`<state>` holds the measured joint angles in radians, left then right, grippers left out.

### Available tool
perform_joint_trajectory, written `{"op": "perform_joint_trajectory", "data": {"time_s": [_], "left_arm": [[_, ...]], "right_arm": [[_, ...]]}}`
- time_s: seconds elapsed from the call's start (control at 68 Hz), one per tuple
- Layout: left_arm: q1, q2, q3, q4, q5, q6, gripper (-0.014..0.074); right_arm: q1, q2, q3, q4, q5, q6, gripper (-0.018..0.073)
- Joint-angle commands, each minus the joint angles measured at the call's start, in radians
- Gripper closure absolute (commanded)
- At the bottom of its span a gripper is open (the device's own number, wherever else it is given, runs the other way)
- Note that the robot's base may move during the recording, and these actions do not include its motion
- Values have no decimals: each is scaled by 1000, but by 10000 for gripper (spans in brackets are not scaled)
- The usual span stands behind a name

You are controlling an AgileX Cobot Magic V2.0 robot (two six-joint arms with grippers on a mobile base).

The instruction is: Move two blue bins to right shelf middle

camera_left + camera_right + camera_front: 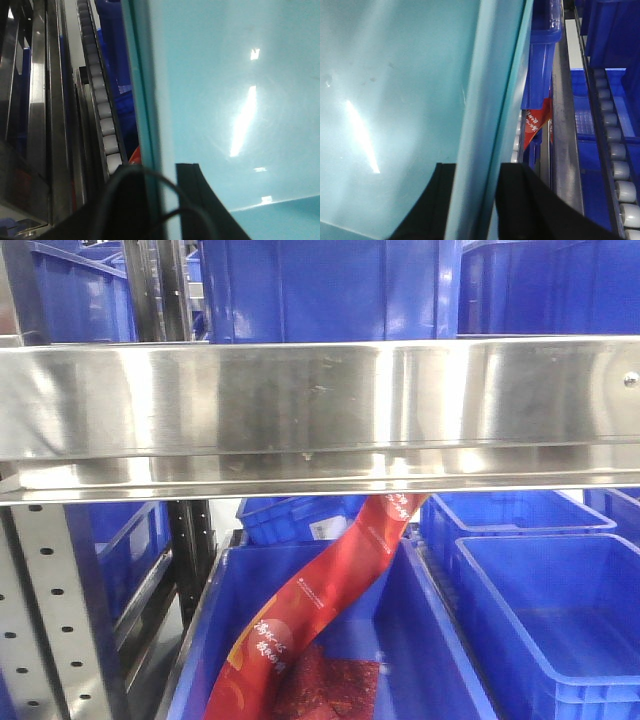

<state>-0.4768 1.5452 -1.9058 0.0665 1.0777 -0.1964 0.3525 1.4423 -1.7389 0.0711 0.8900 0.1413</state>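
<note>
I note a pale sky-blue bin [235,100], royal-blue bins [545,600], a shiny silver rail [320,410], and at six o'clock a red printed banner [320,600]; grey rollers [617,165].

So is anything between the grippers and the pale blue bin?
No. Each wrist view shows black fingers straddling the pale blue bin's rim: left gripper, right gripper. Nothing sits between them.
</note>
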Motion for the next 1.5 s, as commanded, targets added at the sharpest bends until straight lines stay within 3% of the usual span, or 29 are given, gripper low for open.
{"op": "perform_joint_trajectory", "data": {"time_s": [0.0,0.382,0.617,1.014,1.485], "left_arm": [[-12,-23,-16,-52,-56,13,707],[-12,-23,-16,-52,-56,13,707],[-12,-23,-16,-52,-127,13,707],[-12,-23,-16,-52,-151,13,707],[-12,110,-16,-57,61,13,707]], "right_arm": [[1,-17,-22,13,-144,0,713],[1,-17,-22,13,-144,0,713],[1,-17,-22,13,-144,0,713],[1,-17,-22,13,-132,0,713],[-20,131,-22,-71,-13,0,713]]}}
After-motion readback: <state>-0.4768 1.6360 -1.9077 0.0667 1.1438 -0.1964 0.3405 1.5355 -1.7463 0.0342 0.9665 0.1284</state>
